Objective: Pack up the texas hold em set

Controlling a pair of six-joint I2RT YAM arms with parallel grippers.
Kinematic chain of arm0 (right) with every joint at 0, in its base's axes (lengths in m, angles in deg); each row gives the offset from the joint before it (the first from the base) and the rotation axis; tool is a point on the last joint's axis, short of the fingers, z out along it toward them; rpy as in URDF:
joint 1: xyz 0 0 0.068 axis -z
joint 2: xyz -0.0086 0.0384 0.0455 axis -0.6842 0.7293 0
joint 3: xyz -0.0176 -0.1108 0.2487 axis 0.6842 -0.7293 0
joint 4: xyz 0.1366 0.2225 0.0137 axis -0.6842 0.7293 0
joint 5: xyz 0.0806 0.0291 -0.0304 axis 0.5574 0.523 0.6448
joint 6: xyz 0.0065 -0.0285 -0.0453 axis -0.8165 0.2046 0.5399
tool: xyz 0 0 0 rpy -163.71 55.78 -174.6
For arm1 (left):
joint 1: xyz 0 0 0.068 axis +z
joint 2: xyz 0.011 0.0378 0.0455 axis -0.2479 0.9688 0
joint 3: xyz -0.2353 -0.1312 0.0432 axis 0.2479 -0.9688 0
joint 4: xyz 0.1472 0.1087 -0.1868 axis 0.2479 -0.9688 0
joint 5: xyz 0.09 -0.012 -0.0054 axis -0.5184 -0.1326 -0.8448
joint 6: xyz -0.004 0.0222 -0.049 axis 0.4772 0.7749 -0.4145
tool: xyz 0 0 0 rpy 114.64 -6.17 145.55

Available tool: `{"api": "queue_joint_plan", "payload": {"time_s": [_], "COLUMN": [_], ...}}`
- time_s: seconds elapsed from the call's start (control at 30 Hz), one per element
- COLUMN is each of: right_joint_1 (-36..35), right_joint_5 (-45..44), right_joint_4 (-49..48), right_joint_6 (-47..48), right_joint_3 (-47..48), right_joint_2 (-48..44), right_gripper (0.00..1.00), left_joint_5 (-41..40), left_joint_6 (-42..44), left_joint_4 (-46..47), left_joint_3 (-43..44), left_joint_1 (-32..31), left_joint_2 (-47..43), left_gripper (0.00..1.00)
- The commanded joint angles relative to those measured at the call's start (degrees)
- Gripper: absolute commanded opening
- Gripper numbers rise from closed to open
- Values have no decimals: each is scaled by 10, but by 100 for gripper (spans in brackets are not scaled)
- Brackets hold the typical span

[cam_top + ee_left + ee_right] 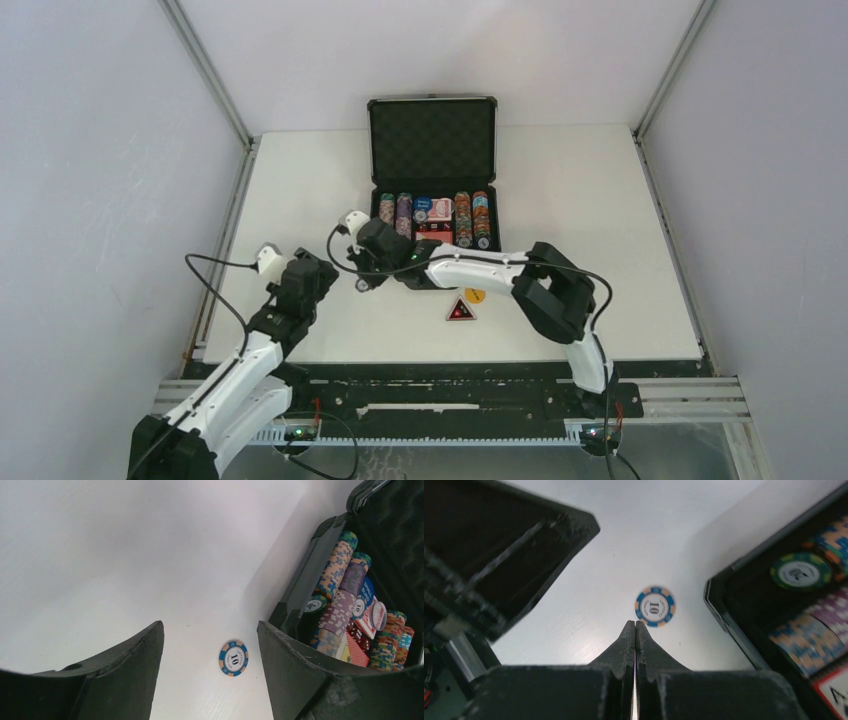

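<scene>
Briefcase (432, 180) seen from above: it lies open at the middle of the table's (620, 250) far edge, lid upright, with stacked chips (470, 218) and red card boxes (441, 210) inside. The right gripper (362, 283) sits just off its near left corner, and the left gripper (322, 272) is farther left.

On the left wrist view we find the fingers spread, grasping nothing. A loose chip (233, 658), blue and orange and marked 10, lies flat on the table beside the briefcase.

On the right wrist view the fingers are clenched together, empty, tips just short of that loose chip.
</scene>
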Motion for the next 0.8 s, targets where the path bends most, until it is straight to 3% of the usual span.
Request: {"api": "queue_joint_plan", "payload": {"time_s": [0.0, 0.37, 0.77], "right_joint_1": [14, 20, 22], "right_joint_5": [65, 80, 59], "right_joint_4": [-1, 14, -23], "right_joint_6": [-5, -6, -26], "right_joint_3": [59, 135, 23], "right_joint_2": [48, 138, 105], "right_gripper": [0, 2, 2], "left_joint_5": [-23, -32, -21], "left_joint_6": [-25, -21, -13], "left_joint_4": [-8, -13, 0], "left_joint_3": [-23, -50, -50], "left_joint_1": [6, 6, 6], "left_joint_2": [-30, -60, -49], "left_gripper": [74, 74, 73]}}
